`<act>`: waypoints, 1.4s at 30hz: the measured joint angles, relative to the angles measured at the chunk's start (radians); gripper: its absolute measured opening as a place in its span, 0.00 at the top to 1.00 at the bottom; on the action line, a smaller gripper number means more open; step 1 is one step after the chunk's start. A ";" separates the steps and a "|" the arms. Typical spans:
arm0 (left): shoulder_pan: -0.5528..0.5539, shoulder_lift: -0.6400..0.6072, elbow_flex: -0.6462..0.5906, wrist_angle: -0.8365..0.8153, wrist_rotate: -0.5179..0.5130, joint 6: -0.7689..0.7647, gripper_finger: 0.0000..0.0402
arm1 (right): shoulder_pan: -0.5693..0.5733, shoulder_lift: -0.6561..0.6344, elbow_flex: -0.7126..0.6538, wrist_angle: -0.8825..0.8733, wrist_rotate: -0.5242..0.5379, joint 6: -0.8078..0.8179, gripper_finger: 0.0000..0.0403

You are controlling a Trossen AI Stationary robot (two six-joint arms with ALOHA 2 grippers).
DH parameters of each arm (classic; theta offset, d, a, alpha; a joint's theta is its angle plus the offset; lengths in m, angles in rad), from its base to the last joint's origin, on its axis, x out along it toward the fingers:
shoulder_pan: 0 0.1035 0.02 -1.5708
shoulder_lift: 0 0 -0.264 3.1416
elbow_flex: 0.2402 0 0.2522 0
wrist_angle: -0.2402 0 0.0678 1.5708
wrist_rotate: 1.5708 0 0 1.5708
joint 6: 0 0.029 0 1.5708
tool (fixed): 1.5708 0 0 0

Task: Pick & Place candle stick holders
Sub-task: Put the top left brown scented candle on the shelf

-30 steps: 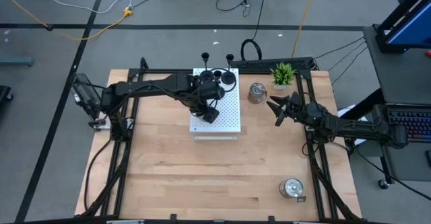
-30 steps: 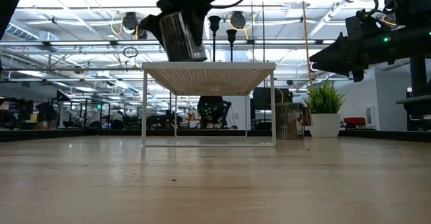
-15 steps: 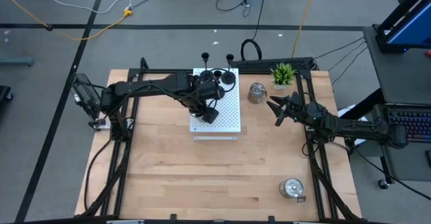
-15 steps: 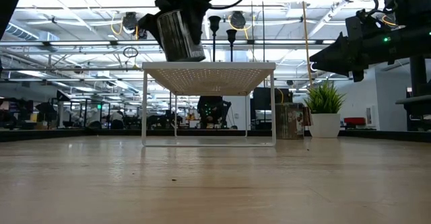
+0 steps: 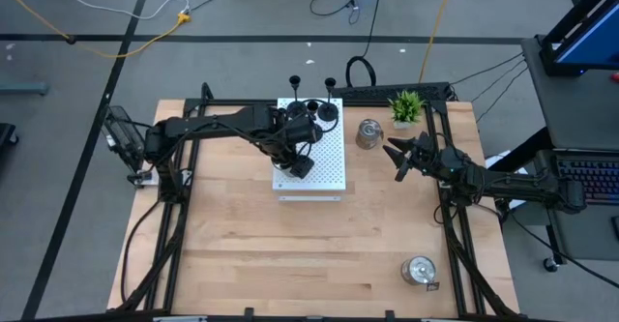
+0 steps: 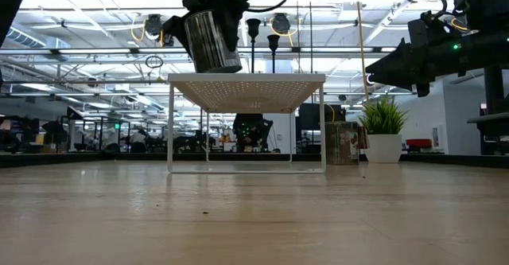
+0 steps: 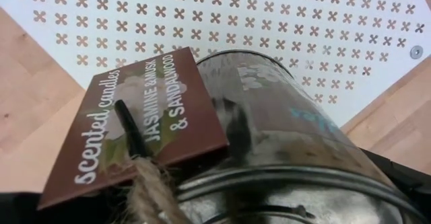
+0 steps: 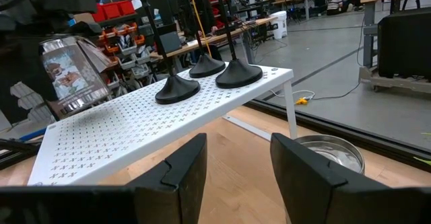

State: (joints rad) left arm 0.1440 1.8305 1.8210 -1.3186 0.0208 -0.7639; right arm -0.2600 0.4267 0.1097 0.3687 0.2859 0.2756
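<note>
My left gripper (image 5: 298, 161) is over the white perforated board (image 5: 329, 167), shut on a shiny silver-glass holder (image 6: 211, 42) with a brown paper tag (image 7: 135, 130). The holder is just above the board top (image 6: 246, 80). Three black holders with thin stems (image 8: 177, 88) (image 8: 206, 66) (image 8: 238, 72) stand on their round bases at the board's far end (image 5: 319, 109). A second silver holder (image 5: 368, 133) stands on the table right of the board, and a third (image 5: 419, 271) at the near right. My right gripper (image 5: 398, 158) is open and empty, in the air right of the board. My left gripper holds the silver-glass holder at its upper, rim end (image 7: 283, 183), coming from above. The gripper body hides the fingers and the place of contact. The holder hangs below the gripper, slightly tilted, clear of the board (image 6: 211, 68).
A small green potted plant (image 5: 406, 106) stands at the far right, behind the second silver holder. The board stands on thin legs (image 6: 170, 130). Bare wooden tabletop (image 5: 290, 254) lies in front of the board.
My left gripper has edged slightly toward the table's left with the silver holder, which stays clear above the board.
</note>
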 joint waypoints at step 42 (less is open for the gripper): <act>0.026 0.008 -0.001 0.020 0.064 0.034 0.02 | 0.000 0.000 0.000 0.000 0.000 0.000 0.61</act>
State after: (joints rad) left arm 0.1699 1.8389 1.8198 -1.2985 0.0844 -0.7303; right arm -0.2596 0.4267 0.1097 0.3687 0.2859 0.2756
